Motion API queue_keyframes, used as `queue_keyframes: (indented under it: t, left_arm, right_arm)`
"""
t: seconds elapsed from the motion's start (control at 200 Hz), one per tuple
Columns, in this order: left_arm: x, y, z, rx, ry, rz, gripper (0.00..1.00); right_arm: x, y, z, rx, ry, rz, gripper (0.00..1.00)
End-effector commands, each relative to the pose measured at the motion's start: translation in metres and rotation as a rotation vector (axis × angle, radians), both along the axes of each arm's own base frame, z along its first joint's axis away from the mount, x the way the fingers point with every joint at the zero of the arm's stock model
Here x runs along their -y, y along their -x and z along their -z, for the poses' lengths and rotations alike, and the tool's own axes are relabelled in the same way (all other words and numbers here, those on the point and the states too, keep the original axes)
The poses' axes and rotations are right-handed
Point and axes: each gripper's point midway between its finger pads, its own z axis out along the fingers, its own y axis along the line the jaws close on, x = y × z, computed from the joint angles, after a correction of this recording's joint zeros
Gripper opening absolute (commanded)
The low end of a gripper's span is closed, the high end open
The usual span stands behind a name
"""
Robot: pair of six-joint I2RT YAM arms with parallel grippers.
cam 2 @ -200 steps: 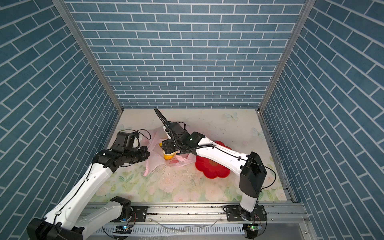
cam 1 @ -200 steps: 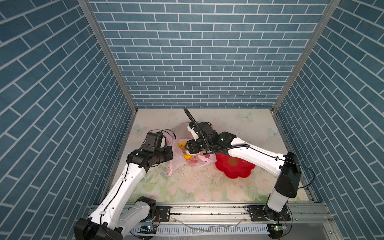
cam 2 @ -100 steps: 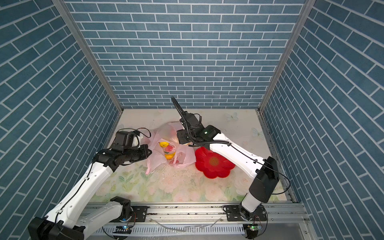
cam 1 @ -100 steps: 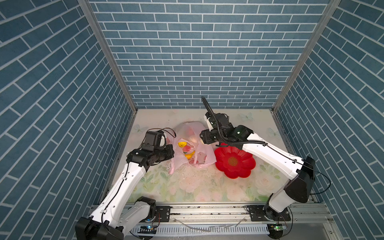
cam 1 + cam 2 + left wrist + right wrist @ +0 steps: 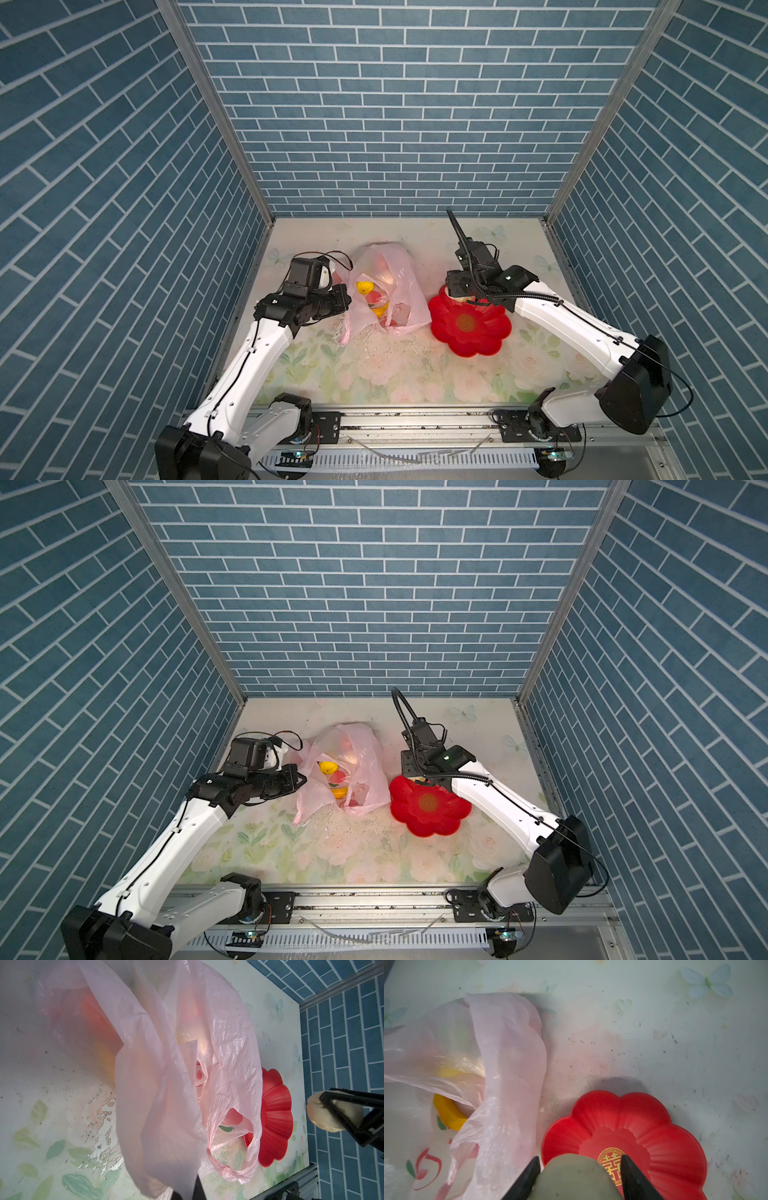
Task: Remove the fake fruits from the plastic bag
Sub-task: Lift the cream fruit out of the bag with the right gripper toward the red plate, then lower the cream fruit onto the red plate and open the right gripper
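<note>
The left gripper (image 5: 347, 302) (image 5: 301, 781) reaches in from the left side of the floral tabletop (image 5: 374, 374), its jaws pressed together on a pinch of the plastic bag's (image 5: 401, 282) (image 5: 368, 766) left edge; in the left wrist view the pale-pink film (image 5: 166, 1084) gathers down into the dark fingers (image 5: 198, 1187) and hangs lifted from that side. The bag sits on the table just right of that gripper, crumpled, with its mouth open upward. Inside it, in both top views, a yellow piece (image 5: 365, 287) (image 5: 328, 767) lies near the top of the opening. A yellow banana (image 5: 449, 1114) lies lower, partly under the film. An orange-red shape (image 5: 97, 1022) shows only dimly through the plastic, too blurred to name. Just beside the bag on its right, nearly touching its lower corner, stands the red flower-shaped dish (image 5: 486, 336) (image 5: 440, 816) (image 5: 664, 1136) with a gold mark at its centre. The right gripper (image 5: 459, 293) (image 5: 579, 1157) hangs over the dish's rim on the side nearest the bag. Its jaws are clamped on a cream lumpy fruit (image 5: 324, 1113) (image 5: 575, 1178), which is held out of the bag and raised off the dish.
</note>
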Motion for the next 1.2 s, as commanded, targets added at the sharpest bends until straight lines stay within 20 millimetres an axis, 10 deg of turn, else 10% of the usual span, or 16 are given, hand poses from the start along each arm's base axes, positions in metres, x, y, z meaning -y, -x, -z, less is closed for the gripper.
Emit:
queue_keyframes:
  t: [0.0,1.195]
  left_arm:
    - [0.001,-0.007,-0.013,0.039,0.006,0.013,0.05]
    - [0.002,-0.015,-0.015,0.026,0.016,0.033,0.05]
  right_arm:
    - [0.017,0.003,0.015,-0.014,-0.019,0.089,0.34]
    - [0.037,0.009,0.147,-0.232,-0.017,0.207,0.39]
